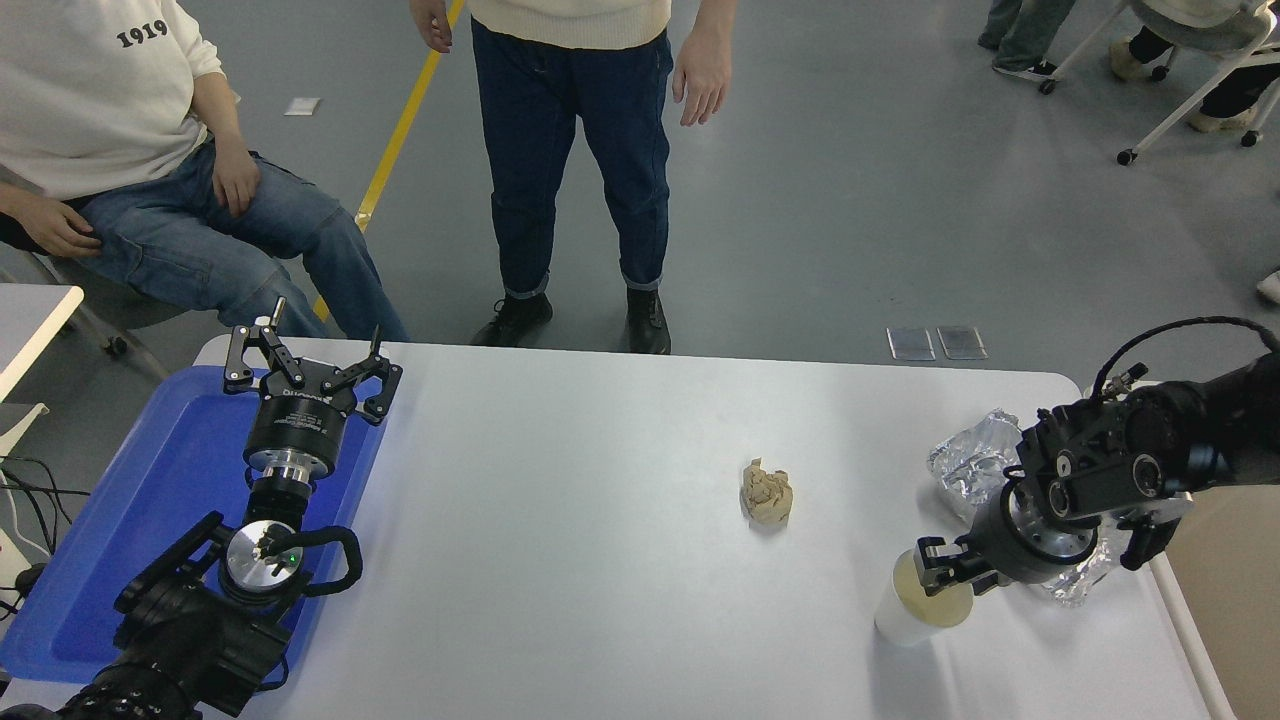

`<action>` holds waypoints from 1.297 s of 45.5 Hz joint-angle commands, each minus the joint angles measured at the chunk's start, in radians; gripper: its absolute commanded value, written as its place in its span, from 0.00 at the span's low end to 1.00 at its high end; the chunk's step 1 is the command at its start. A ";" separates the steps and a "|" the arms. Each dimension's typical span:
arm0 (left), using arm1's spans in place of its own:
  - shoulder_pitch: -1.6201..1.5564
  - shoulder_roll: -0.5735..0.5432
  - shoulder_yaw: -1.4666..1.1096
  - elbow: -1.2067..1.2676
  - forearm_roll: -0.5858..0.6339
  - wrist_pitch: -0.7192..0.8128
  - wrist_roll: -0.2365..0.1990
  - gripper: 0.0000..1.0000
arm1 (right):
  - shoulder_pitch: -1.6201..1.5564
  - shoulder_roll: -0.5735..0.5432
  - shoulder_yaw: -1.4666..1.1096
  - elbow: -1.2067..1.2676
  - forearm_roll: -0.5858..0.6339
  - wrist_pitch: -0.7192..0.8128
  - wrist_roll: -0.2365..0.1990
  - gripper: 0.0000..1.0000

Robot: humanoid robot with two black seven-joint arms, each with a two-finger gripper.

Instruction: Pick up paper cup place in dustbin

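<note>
Our right pincer (935,572) sits right on the paper cup (915,612) rim near the table's (600,560) right edge; can't tell if it's clenched.

White table (600,600) with blue tray (150,490), paper ball (767,492), foil container (975,460), paper cup (905,620)

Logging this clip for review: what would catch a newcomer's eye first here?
The right end effector sits at the rim of the paper cup near the table's right front, just ahead of crinkled foil. A crumpled paper ball lies mid-table. The left end effector is parked open over the blue tray.
</note>
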 commanded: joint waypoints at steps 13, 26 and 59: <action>0.000 0.000 0.000 0.000 0.000 0.000 0.000 1.00 | 0.007 -0.007 0.020 0.010 0.008 0.114 0.002 0.00; 0.000 0.000 0.000 0.000 0.000 0.000 0.000 1.00 | 0.069 -0.038 0.020 0.010 0.037 0.223 0.002 0.00; 0.000 0.000 0.000 0.000 0.000 0.000 0.002 1.00 | 0.621 -0.181 -0.098 0.064 0.031 0.558 0.002 0.00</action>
